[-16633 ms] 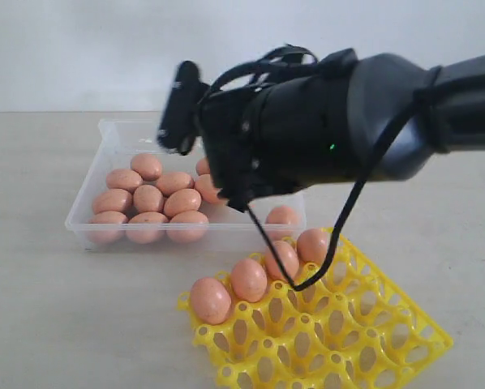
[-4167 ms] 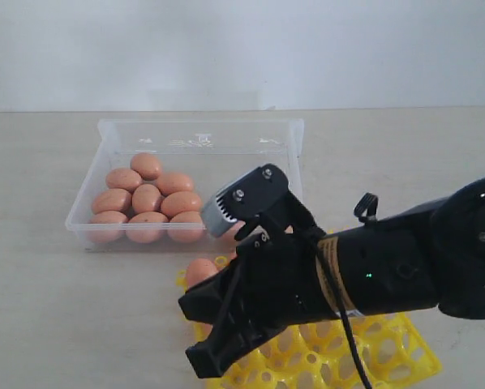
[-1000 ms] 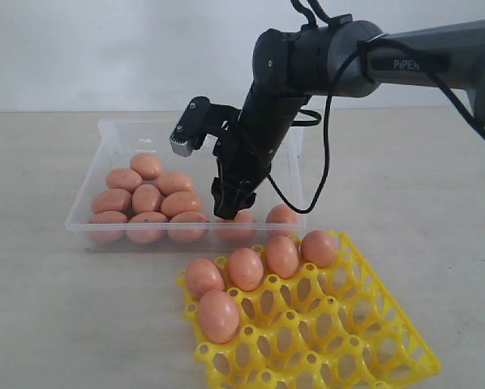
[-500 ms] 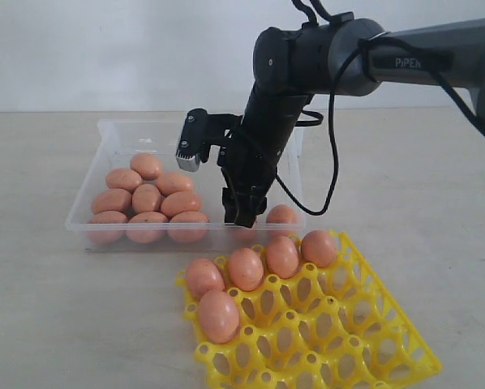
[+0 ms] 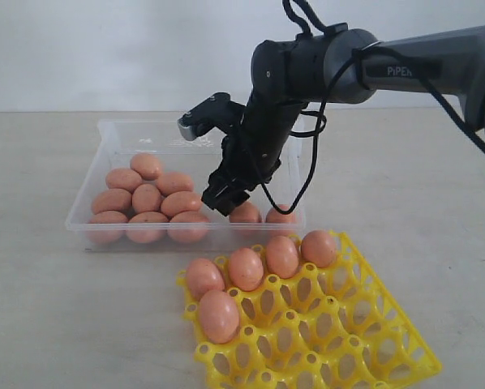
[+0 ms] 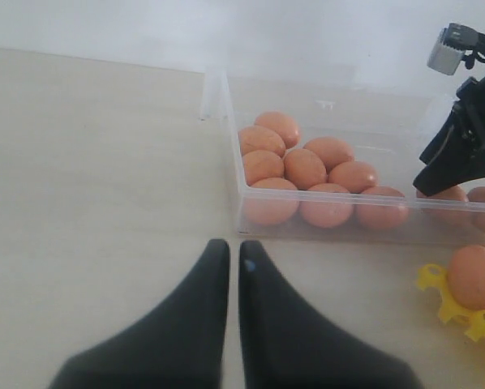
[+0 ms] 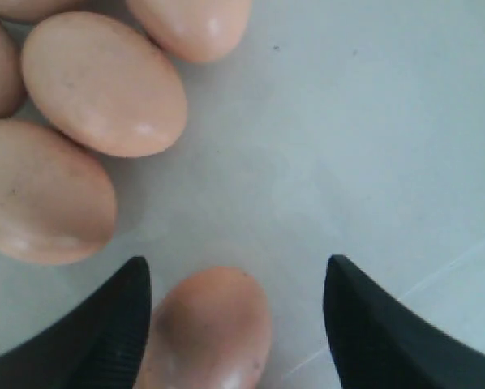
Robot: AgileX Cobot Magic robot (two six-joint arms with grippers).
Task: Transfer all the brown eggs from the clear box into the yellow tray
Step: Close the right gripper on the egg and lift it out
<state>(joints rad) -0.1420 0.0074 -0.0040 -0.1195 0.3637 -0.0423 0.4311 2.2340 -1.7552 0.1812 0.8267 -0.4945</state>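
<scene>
Beige tabletop (image 5: 48,308), white wall (image 5: 105,49) behind. Right claw (image 7: 234,266) hangs spread wide inside the clear box (image 5: 195,130), empty, with one egg (image 7: 206,328) between its fingers but nearer one of them. Risk: closing may shove it sideways or crack it. Box holds about eleven eggs (image 5: 148,198); yellow tray (image 5: 372,324) holds five. Left claw (image 6: 234,258) is closed, empty, outside the box.

Eleven brown eggs (image 5: 148,198) in one clear box (image 5: 145,136), five more in one yellow tray (image 5: 332,301), sixteen eggs overall
</scene>
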